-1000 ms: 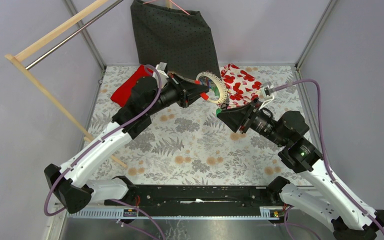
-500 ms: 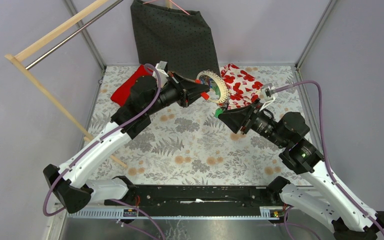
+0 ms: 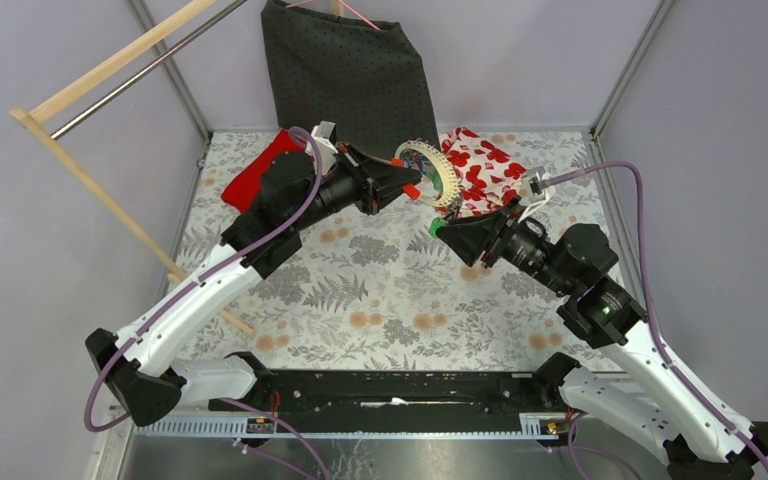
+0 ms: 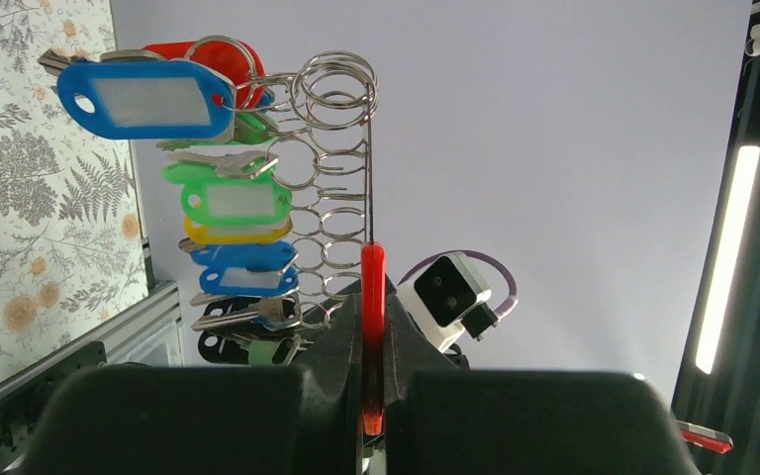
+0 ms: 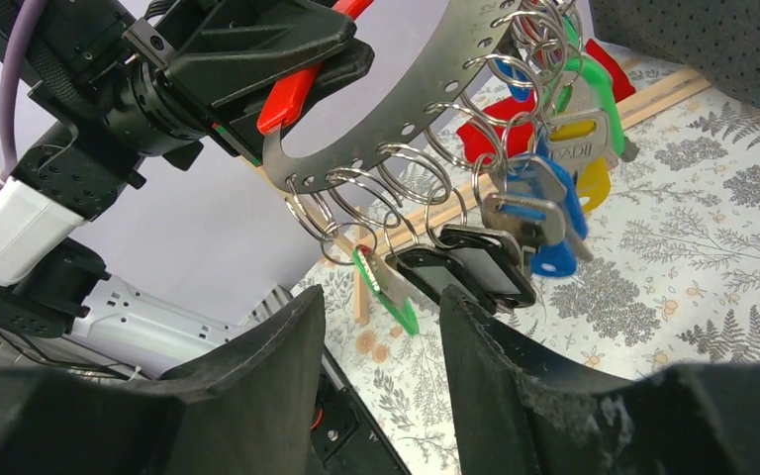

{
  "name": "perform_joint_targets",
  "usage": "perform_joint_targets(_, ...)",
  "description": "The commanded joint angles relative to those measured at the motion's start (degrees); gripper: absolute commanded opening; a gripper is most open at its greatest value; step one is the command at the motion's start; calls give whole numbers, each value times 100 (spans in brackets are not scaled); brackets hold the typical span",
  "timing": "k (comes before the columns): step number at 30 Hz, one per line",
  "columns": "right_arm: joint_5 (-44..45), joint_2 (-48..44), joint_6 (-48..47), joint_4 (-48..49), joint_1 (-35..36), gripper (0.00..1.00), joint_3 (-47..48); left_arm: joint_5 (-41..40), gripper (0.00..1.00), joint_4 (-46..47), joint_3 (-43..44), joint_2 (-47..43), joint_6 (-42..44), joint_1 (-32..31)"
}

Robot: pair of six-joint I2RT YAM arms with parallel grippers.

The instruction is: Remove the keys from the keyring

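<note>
My left gripper [image 3: 408,185] is shut on the red section [image 4: 372,297] of the keyring [image 3: 432,172] and holds it in the air above the table's far middle. The ring is a silvery perforated band [image 5: 435,89] with several wire loops. The keys [image 4: 223,198], with blue, green, yellow, red and black heads, hang from the loops. My right gripper [image 3: 437,228] is open just below the ring. In the right wrist view a green key [image 5: 388,289] hangs at the mouth of its open jaws [image 5: 381,312], touching neither finger. A black tag [image 5: 480,265] hangs beside it.
A dark dotted cloth [image 3: 350,70] hangs at the back. A red-and-white floral cloth [image 3: 485,170] lies right of the ring and a red cloth [image 3: 255,175] lies on the left. A wooden rack [image 3: 110,200] leans along the left side.
My right gripper has barely moved. My left gripper still holds the ring, which shifted only slightly.
</note>
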Motion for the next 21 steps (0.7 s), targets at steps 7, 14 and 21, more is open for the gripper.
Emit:
perform_joint_targets(7, -165, 93, -83, 482, 29, 53, 30, -216, 0, 371, 313, -154, -74, -90)
perform_joint_targets(14, -400, 174, 37, 687, 32, 51, -48, -267, 0, 379, 287, -162, -73, -98)
perform_joint_targets(21, -541, 244, 182, 920, 31, 44, -165, -308, 0, 381, 271, -138, -92, -99)
